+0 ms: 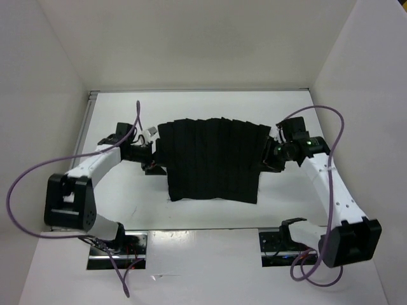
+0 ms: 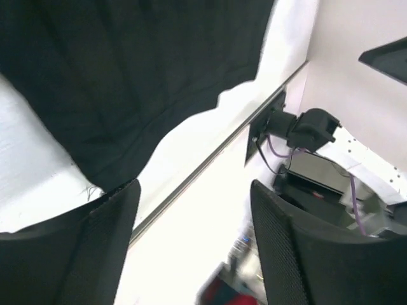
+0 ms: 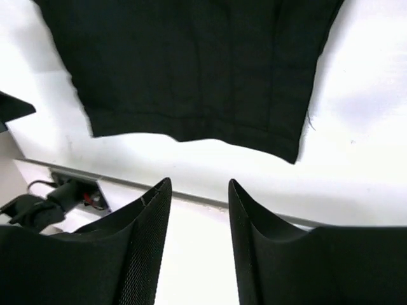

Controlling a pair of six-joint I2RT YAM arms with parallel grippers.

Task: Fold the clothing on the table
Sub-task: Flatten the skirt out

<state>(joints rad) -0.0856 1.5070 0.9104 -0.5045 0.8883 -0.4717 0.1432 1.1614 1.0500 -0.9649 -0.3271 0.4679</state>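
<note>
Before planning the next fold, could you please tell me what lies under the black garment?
The clothing lies on the white table, visible around its edges. Anything beneath the fabric, including further layers, is covered.

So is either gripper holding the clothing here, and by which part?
Nothing is held. The left gripper and right gripper both stand open, nothing between their fingers; the clothing lies on the table.

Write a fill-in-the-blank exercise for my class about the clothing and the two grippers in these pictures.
1. The clothing on the white table is ____ in colour.
2. The left gripper stands ____, with nothing in it.
3. The right gripper, also open, holds ____.
4. Seen from above, the clothing lies ____ the two grippers.
Missing words: black; open; nothing; between.
</note>
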